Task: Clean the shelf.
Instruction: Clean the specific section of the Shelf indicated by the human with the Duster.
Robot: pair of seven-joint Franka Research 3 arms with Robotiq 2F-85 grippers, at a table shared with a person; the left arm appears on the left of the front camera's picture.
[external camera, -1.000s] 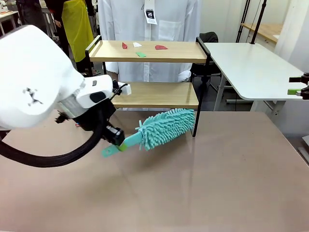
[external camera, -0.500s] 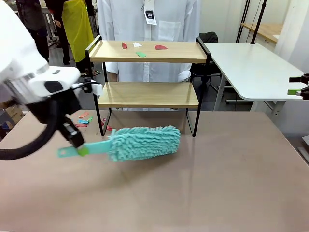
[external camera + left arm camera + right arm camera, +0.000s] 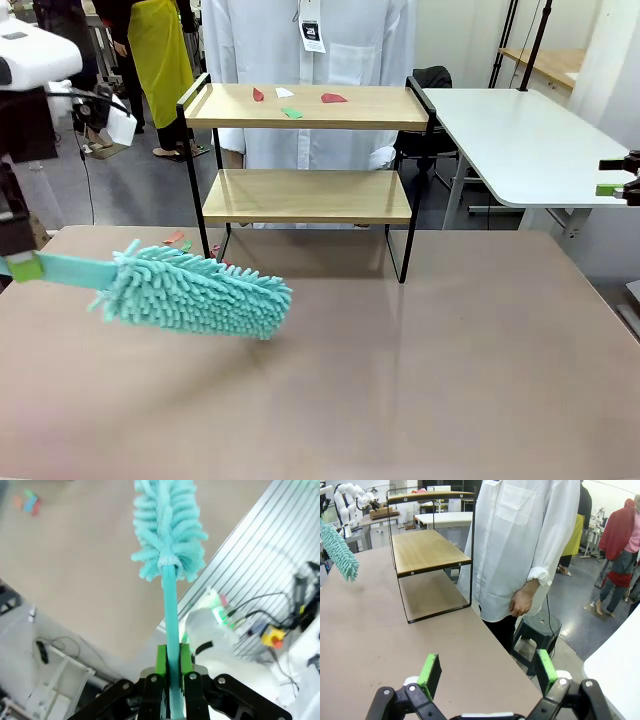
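Bearing four scraps (image 3: 291,113), one shelf (image 3: 310,195) stands; left pincer (image 3: 172,654) clamps one duster (image 3: 195,292), right pincer (image 3: 485,672) gapes empty.

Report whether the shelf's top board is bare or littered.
Littered: red, white and green scraps lie on the top board of the shelf.

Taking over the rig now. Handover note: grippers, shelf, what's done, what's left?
Left gripper: shut on the teal duster handle; head held over the beige table, front-left of the shelf.
Right gripper: open, holding nothing.
Done: lower board looks bare.
Left: top board carries red, white and green paper scraps; more scraps lie on the table by the shelf's left leg.
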